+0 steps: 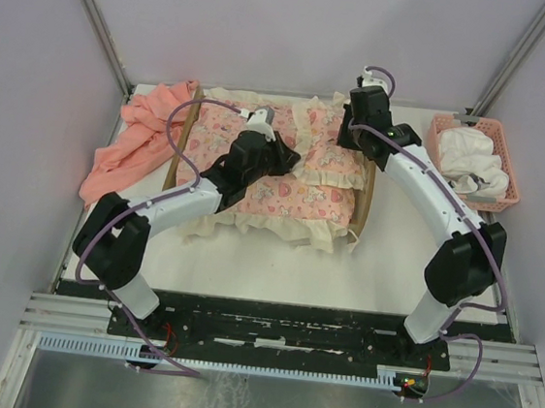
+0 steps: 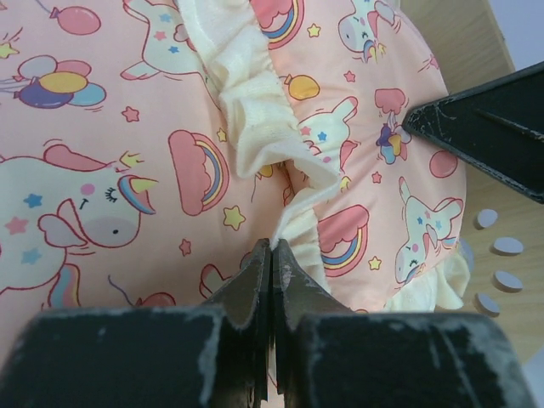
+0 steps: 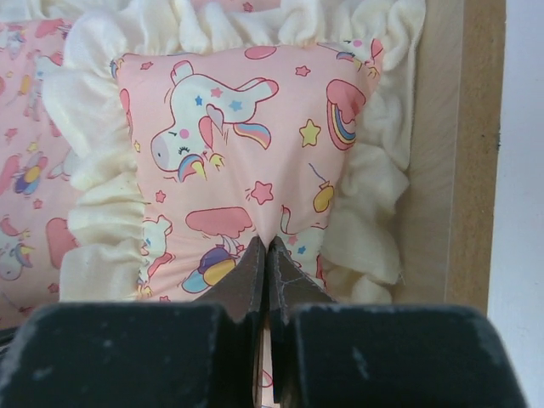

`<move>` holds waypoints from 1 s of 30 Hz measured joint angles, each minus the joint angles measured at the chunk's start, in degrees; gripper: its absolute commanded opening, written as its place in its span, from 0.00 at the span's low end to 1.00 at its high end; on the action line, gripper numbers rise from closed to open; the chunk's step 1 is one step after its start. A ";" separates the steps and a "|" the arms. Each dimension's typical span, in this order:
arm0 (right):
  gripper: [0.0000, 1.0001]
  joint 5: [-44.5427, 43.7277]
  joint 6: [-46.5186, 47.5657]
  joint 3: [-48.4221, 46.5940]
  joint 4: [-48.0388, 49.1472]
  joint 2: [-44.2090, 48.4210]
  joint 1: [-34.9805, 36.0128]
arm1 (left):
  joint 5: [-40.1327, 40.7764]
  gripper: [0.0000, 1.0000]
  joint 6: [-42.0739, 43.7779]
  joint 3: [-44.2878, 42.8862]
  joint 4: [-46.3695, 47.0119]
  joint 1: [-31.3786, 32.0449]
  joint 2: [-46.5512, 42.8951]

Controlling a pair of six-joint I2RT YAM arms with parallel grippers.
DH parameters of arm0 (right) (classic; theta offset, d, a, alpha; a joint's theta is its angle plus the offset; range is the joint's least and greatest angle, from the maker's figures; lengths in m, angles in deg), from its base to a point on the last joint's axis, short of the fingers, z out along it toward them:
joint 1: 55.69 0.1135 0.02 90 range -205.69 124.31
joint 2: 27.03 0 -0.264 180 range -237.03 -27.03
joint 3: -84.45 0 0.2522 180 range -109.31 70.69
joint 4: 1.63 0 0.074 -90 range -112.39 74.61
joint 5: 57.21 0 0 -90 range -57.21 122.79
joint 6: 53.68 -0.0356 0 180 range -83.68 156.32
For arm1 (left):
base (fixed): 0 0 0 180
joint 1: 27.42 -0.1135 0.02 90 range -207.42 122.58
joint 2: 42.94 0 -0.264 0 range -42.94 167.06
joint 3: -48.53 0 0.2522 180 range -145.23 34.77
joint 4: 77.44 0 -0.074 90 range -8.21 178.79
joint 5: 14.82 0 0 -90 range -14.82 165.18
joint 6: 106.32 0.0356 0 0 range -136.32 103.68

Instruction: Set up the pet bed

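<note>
Cream frill (image 2: 255, 110) of the unicorn pillow (image 3: 246, 144) is sitting pinched in the closed left hand (image 2: 270, 251), while the right hand (image 3: 268, 246) is nipping its pink cloth. Both bites are looking thin, so a pull may be slipping one free, skewing the pillow on the pet bed (image 3: 442, 170) beneath both hands.

The pet bed (image 1: 181, 146) lies mostly hidden under unicorn bedding (image 1: 297, 199), and whether the left gripper (image 2: 270, 248) or right gripper (image 3: 267, 246) pinches fabric is perhaps unclear
</note>
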 measured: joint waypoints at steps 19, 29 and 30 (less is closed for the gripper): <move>0.80 4.35 2.14 -3.02 -7.48 3.50 -0.96 | 9.77 0.65 4.63 -7.91 -17.22 0.07 -2.97; 0.99 8.07 5.11 12.33 -8.31 31.93 -1.03 | 11.87 0.99 9.70 -11.89 -26.12 0.00 -21.84; 0.99 8.28 5.11 14.93 -8.28 34.60 -1.05 | 11.54 0.99 9.81 -11.21 -26.36 0.00 -23.96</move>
